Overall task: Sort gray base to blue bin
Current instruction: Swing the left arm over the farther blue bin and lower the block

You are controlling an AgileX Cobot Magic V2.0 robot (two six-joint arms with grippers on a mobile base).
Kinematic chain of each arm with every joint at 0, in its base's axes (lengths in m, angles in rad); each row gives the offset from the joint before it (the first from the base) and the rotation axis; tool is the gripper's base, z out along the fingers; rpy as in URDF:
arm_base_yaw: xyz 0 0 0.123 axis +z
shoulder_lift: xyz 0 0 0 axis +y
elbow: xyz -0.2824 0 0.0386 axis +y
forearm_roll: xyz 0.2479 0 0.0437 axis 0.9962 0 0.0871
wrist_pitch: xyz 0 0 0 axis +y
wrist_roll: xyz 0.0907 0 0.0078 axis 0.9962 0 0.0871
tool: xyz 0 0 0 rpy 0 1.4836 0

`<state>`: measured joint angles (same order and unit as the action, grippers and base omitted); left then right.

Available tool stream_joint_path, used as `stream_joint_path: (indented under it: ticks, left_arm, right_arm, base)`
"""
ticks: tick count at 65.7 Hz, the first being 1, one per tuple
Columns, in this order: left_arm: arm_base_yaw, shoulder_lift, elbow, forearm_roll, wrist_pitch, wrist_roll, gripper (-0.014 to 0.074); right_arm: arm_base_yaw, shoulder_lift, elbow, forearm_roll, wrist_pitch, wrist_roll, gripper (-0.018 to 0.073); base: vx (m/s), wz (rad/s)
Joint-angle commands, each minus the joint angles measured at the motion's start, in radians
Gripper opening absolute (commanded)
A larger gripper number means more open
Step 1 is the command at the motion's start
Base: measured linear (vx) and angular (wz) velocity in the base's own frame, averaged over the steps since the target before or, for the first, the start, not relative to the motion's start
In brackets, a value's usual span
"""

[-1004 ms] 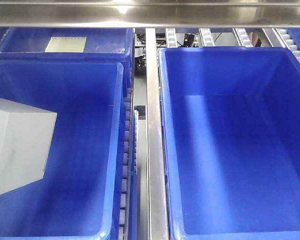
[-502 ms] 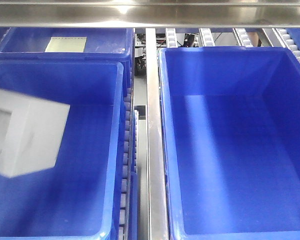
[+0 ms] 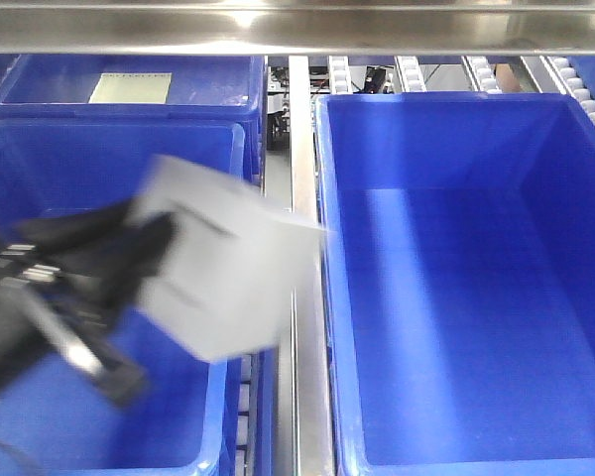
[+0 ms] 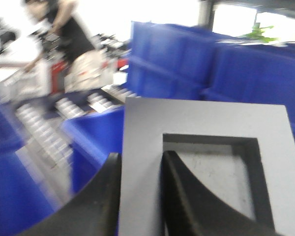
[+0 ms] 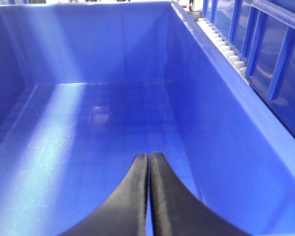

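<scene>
A: Gray base (image 3: pixel 223 273) mid-left of frame, your left end effector (image 4: pixel 140 196) pinching its recess wall, carried over the rim.

B: Headed for the blue bin (image 3: pixel 456 466) at right? Right end effector (image 5: pixel 149 189) pressed together, idle.

Gray base (image 3: pixel 228 268) is matte pale gray w/ darker recess. Blue bin (image 3: pixel 456 278) is bright blue, faint grid pattern on floor. Left hand (image 4: pixel 140 196) and right hand (image 5: pixel 149 196) are black.
</scene>
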<state>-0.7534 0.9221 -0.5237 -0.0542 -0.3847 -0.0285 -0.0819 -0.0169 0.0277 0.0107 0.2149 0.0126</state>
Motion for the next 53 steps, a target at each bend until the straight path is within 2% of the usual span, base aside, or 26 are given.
stream_joint_path:
  ticks: [1, 10, 16, 20, 32, 47, 53]
  left_arm:
    - [-0.071, 0.084, -0.06, 0.065, -0.234, -0.014, -0.0006]
    - [-0.142, 0.25, -0.179, 0.097, -0.223, -0.014, -0.0006]
    - [-0.163, 0.363, -0.28, 0.097, -0.181, -0.025, -0.0006]
    - [-0.171, 0.437, -0.377, 0.097, -0.131, -0.062, -0.0006]
    - [-0.172, 0.642, -0.664, 0.097, 0.127, -0.171, -0.0006]
    - [-0.197, 0.854, -0.959, 0.097, 0.44, -0.169, -0.0003]
    - [-0.203, 0.936, -1.036, 0.097, 0.53, -0.169, 0.0001]
  right_arm:
    - [-0.009, -0.002, 0.002, -0.005, -0.068, -0.013, -0.0005]
    - [-0.009, -0.002, 0.002, -0.005, -0.068, -0.013, -0.0005]
    - [-0.009, -0.002, 0.002, -0.005, -0.068, -0.013, -0.0005]
    - [-0.009, -0.002, 0.002, -0.005, -0.068, -0.013, -0.0005]
    - [-0.009, -0.002, 0.002, -0.005, -0.068, -0.013, -0.0005]
    - [-0.009, -0.002, 0.002, -0.005, -0.068, -0.013, -0.0005]
    - [-0.009, -0.002, 0.002, -0.005, -0.068, -0.013, -0.0005]
  base:
    - [0.0, 0.0]
    - [0.0, 0.0]
    - [0.0, 0.0]
    - [0.0, 0.0]
    - [0.0, 0.0]
    - [0.0, 0.0]
    - [0.0, 0.0]
